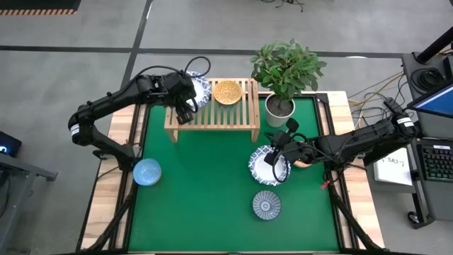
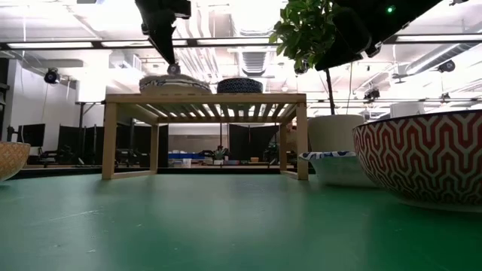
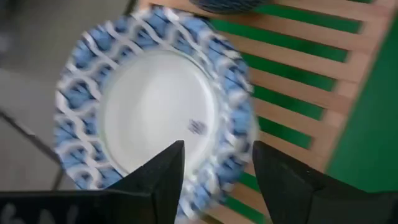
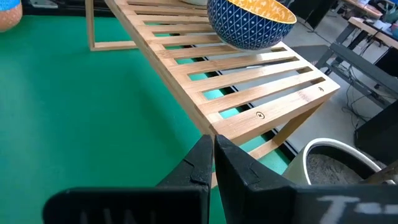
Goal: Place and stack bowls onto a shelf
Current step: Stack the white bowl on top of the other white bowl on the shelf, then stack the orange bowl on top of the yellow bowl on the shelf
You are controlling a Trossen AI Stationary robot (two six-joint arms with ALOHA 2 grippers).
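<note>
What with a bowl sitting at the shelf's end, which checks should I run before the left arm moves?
1. Left gripper fingers open: ok.
2. White-and-blue bowl resting on the shelf: ok.
3. That bowl fully inside the shelf's edge: cannot tell.
4. Yellow bowl apart from it: ok.
5. Right gripper clear of the shelf, above the bowl on the table: ok.

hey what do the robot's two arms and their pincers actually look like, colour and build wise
Both arms are dark, nearly black, built of jointed tubular segments, with a white band near each elbow and black cables running along them. The left pincer has two broad, wedge-shaped matte black fingers. The right pincer looks the same, with faint white lettering on its body.
</note>
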